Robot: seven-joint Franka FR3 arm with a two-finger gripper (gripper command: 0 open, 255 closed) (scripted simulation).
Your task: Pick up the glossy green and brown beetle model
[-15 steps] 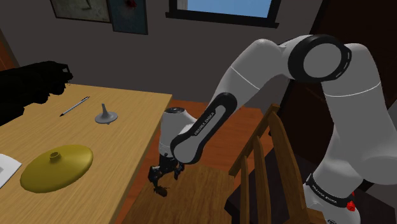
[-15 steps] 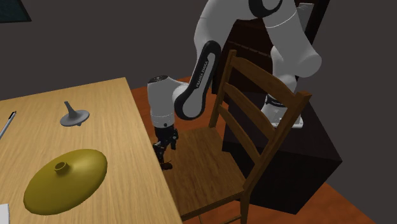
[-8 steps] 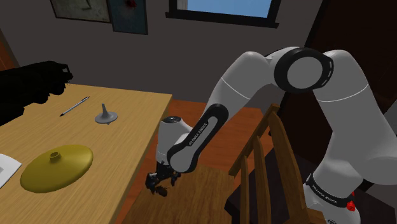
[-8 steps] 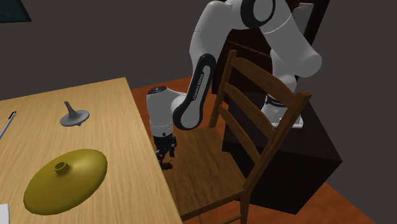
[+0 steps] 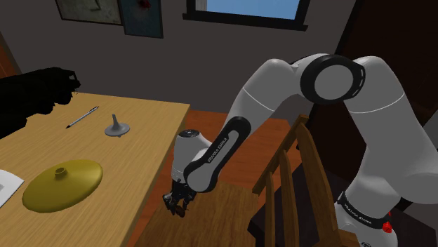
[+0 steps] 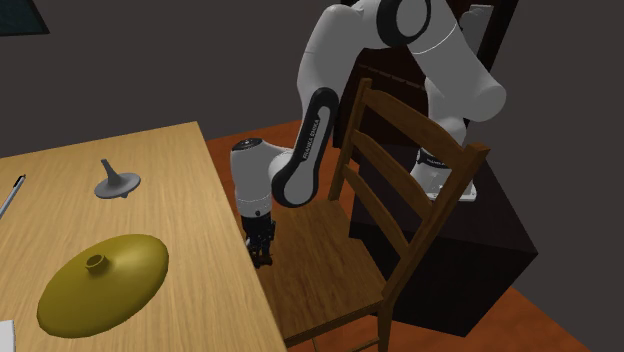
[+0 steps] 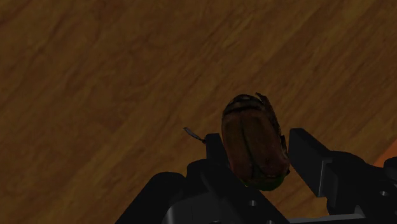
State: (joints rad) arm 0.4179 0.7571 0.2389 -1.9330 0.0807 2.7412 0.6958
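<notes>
White lettering on the forearm (image 5: 223,137) is too small to read. The gripper (image 5: 177,205) has lowered and its fingers have narrowed (wider half a second ago), clasping the brown-and-green beetle model (image 7: 253,143) on the wooden chair seat (image 6: 325,255).

One beetle (image 7: 254,143), one chair (image 6: 320,250), one table (image 6: 180,200)

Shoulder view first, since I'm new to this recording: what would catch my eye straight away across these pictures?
The big white arm arches down, its black gripper low over the wooden chair seat beside the table. The wrist view shows a glossy brown beetle model with a green edge right at the gripper. A yellow domed disc lies on the table.
</notes>
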